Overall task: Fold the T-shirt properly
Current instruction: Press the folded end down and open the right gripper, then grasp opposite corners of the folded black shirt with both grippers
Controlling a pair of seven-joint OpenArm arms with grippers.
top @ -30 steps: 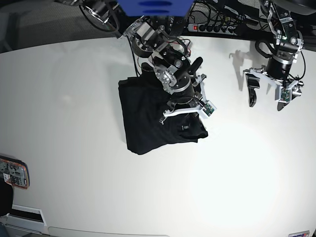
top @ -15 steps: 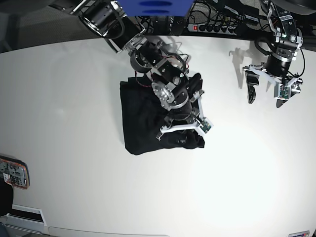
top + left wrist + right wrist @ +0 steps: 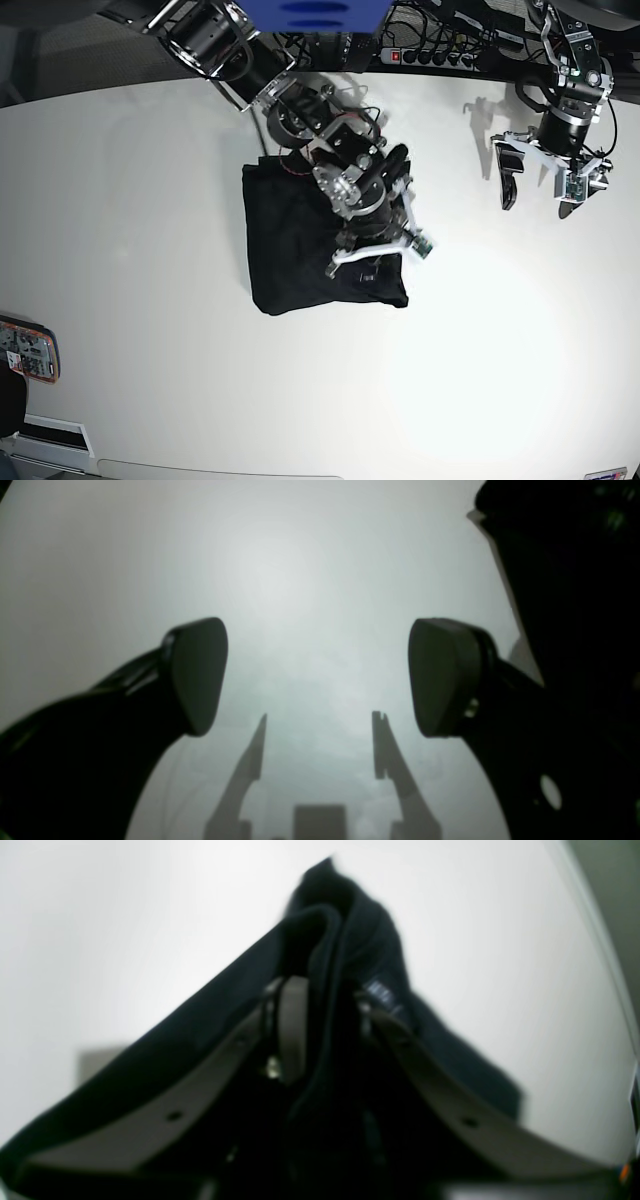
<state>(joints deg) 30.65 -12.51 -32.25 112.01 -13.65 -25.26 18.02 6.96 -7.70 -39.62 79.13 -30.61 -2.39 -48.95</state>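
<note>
One arm working — right gripper (image 3: 378, 262) opening, letting go of the laid T-shirt (image 3: 290, 240) edge. Left gripper (image 3: 538, 190) wide, idle. Next, likely: finish opening, then move away.

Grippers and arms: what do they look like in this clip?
Both arms are black and silver metal with exposed cabling. The left gripper has white brackets and dark rounded fingers. The right gripper has pale grey finger bars with small holes.
</note>
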